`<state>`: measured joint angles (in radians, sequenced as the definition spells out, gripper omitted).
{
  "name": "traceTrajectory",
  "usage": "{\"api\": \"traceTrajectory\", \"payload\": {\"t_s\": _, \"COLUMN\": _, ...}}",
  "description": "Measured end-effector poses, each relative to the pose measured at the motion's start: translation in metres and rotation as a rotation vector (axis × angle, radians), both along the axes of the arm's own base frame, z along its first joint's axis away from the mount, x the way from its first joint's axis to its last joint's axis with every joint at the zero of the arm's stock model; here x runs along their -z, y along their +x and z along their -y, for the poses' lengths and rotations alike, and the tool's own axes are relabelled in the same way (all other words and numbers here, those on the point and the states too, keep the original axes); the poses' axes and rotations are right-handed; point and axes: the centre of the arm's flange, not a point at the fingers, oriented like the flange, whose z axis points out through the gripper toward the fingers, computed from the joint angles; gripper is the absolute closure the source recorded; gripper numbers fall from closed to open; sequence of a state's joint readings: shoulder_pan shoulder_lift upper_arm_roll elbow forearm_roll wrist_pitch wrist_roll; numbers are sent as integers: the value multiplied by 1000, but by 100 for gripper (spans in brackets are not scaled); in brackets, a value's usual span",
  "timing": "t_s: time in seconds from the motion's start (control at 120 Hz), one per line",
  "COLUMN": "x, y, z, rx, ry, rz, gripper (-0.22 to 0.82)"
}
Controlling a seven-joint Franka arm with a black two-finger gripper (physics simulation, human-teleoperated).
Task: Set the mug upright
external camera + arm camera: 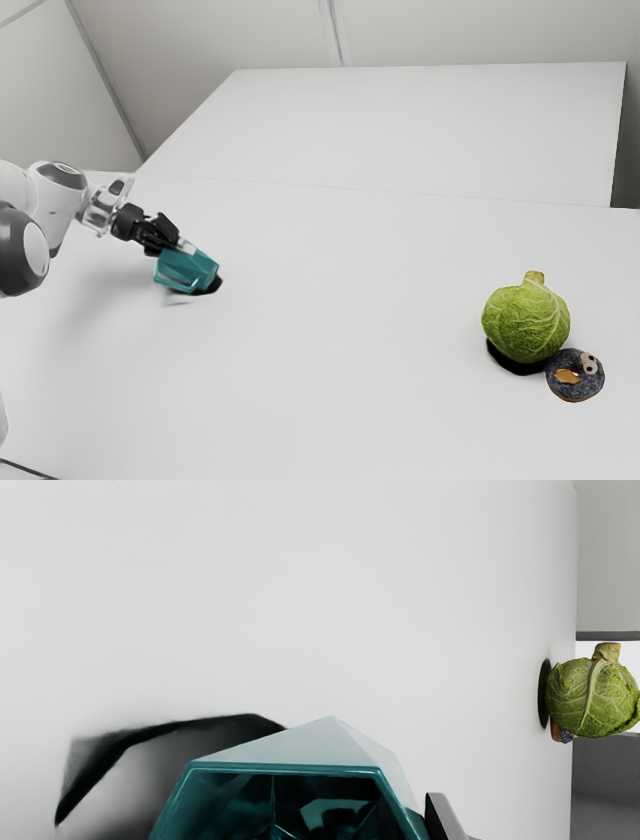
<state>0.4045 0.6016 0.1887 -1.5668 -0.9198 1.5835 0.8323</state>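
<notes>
The mug [185,270] lies tilted at the gripper [176,243], its open mouth turned toward the wrist camera, over the part of the table [350,350] toward the exterior view's left, in from the far edge; whether it touches the tabletop cannot be told. The jaws are clamped on the mug. Well apart from it, toward the exterior view's right, sits the cabbage [526,320], with the doughnut [588,386] just beside it.
</notes>
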Motion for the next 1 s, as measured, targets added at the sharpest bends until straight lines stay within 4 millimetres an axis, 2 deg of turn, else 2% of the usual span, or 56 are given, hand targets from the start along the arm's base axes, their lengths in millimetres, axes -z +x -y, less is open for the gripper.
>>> {"api": "traceTrajectory", "payload": {"t_s": 0.167, "x": -5, "y": -3, "z": 12, "rx": 4, "ry": -21, "rz": 0, "gripper": 76}}
{"api": "traceTrajectory", "payload": {"t_s": 0.308, "x": -25, "y": 2, "z": 28, "rx": 30, "ry": -7, "rz": 17, "gripper": 77}}
{"api": "traceTrajectory", "payload": {"t_s": 0.433, "x": -51, "y": 9, "z": 47, "rx": 74, "ry": 36, "rz": 40, "gripper": 78}}
{"api": "traceTrajectory", "payload": {"t_s": 0.542, "x": -77, "y": 18, "z": 79, "rx": 135, "ry": 102, "rz": 65, "gripper": 78}}
{"api": "traceTrajectory", "payload": {"t_s": 0.683, "x": -97, "y": 26, "z": 130, "rx": 213, "ry": 234, "rz": 82, "gripper": 78}}
{"api": "traceTrajectory", "payload": {"t_s": 0.867, "x": -119, "y": 5, "z": 196, "rx": 291, "ry": 449, "rz": 123, "gripper": 78}}
{"api": "traceTrajectory", "payload": {"t_s": 1.0, "x": -118, "y": 3, "z": 215, "rx": 318, "ry": 600, "rz": 126, "gripper": 78}}
